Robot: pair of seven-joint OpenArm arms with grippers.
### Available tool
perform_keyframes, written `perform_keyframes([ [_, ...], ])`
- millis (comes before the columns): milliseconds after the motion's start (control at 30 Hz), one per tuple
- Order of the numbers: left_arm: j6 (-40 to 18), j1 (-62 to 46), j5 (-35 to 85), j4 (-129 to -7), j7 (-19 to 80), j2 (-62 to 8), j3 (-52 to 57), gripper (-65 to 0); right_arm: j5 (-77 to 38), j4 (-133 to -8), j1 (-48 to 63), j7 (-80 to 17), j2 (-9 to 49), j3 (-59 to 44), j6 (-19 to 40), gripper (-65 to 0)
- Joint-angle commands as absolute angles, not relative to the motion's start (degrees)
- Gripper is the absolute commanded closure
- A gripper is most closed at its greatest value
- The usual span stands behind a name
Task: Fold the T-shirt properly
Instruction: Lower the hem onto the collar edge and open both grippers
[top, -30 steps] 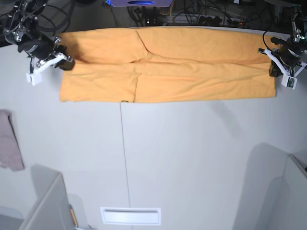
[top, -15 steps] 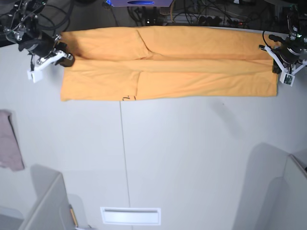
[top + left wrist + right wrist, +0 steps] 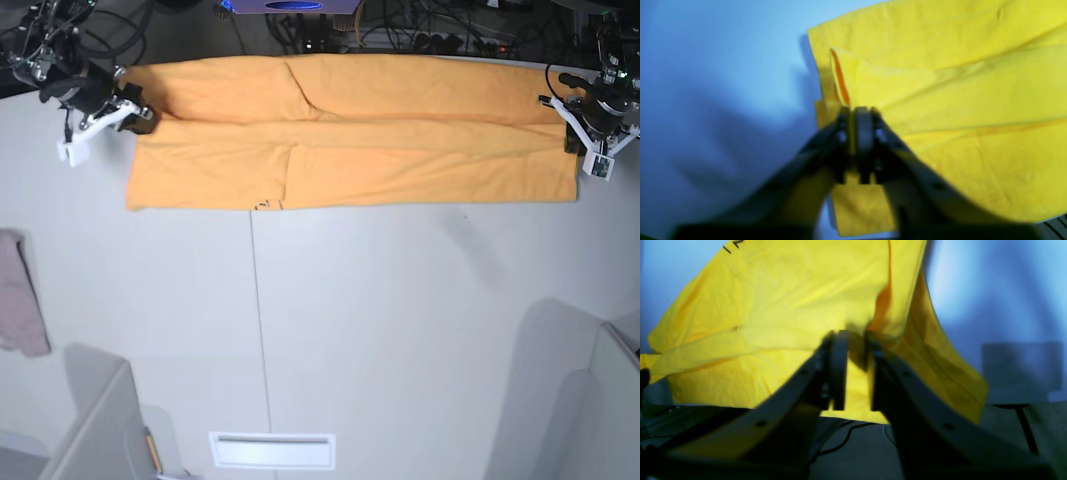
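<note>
The orange-yellow T-shirt lies as a long folded band across the far side of the table, pulled flat. Small black markings show at its near edge. My left gripper is at the band's right end and is shut on a fold of the shirt in the left wrist view. My right gripper is at the band's left end. In the right wrist view its jaws pinch the shirt's edge, and the cloth hangs off them.
A small pinkish-mauve cloth lies at the table's left edge. A white slot plate sits at the near edge. Grey panels stand at the near left and near right. Cables run behind the table.
Both grippers have moved a little toward the far edge while holding the shirt's ends. The band has been stretched flatter but its wrinkles are still there.
</note>
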State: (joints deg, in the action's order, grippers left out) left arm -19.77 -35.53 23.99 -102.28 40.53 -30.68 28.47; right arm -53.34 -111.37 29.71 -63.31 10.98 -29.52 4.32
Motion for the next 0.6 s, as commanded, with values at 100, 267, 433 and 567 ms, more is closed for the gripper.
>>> perform_keyframes([
  [100, -19.6, -35.6, 24.0, -105.2, 39.8, -31.8, 29.9, -34.1, -53.9, -112.8, 30.4, -62.5, 10.7, -34.6, 4.4, -16.1],
  [267, -19.6, -35.6, 24.1, -110.4, 39.8, -28.1, 35.2, -54.5, -54.0, -114.0, 30.4, -63.0, 10.6, -36.6, 4.4, -16.2],
  [433, -19.6, -35.9, 30.5, -112.4, 39.8, -26.2, 36.0, -48.2, -54.0, -114.9, 28.9, -62.5, 10.3, -30.6, 4.7, -14.3],
  [567, -19.6, -35.9, 34.2, -110.3, 39.8, -26.1, 35.7, -10.9, -53.0, -114.4, 26.7, -60.9, 10.7, -24.2, 4.4, 0.0],
])
